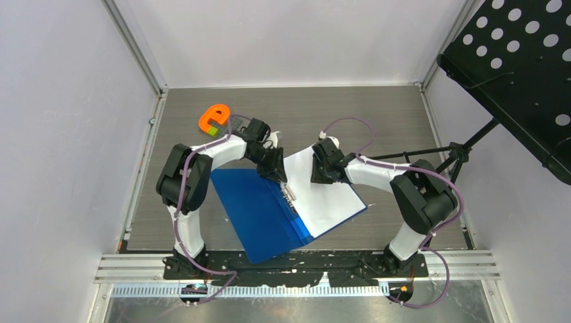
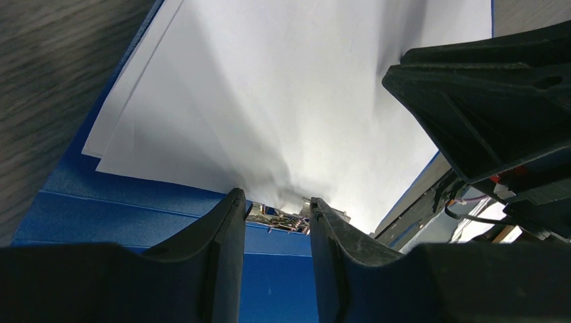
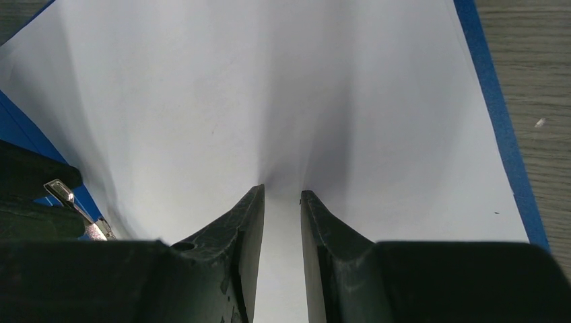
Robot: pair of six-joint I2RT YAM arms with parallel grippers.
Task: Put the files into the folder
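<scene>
Working the left gripper at the spine of the open folder and the right one on the sheets

The blue folder (image 1: pixel 259 212) is lying open and flat on the grey table (image 1: pixel 377 121), turned at an angle, with its near corner reaching toward the arm bases. The white files (image 1: pixel 333 202) are sitting on the right half of it, their right edge leaving a thin strip of blue showing, while the left half is lying bare.

The left gripper (image 1: pixel 283 176) is reaching down at the far end of the spine, where the metal clip (image 1: pixel 291 196) is running along the fold. In the left wrist view its fingers (image 2: pixel 219 235) are standing a little apart with part of the clip showing between their tips, and the paper is puckering toward that spot. I cannot tell whether the jaws are actually pinching the clip or only framing it.

The right gripper (image 1: pixel 319 176) is coming down on the sheets just beside the left one, near their far edge. In the right wrist view its fingers (image 3: pixel 246 222) are standing close together with a narrow gap, tips at the paper, and a shaded crease is running up the sheet from that gap. I cannot tell whether it is gripping a fold of paper or only pressing on it.

An orange block (image 1: pixel 215 120) is sitting well apart at the far left of the table, and a black perforated stand (image 1: pixel 518 60) is leaning in from the right, outside the table
</scene>
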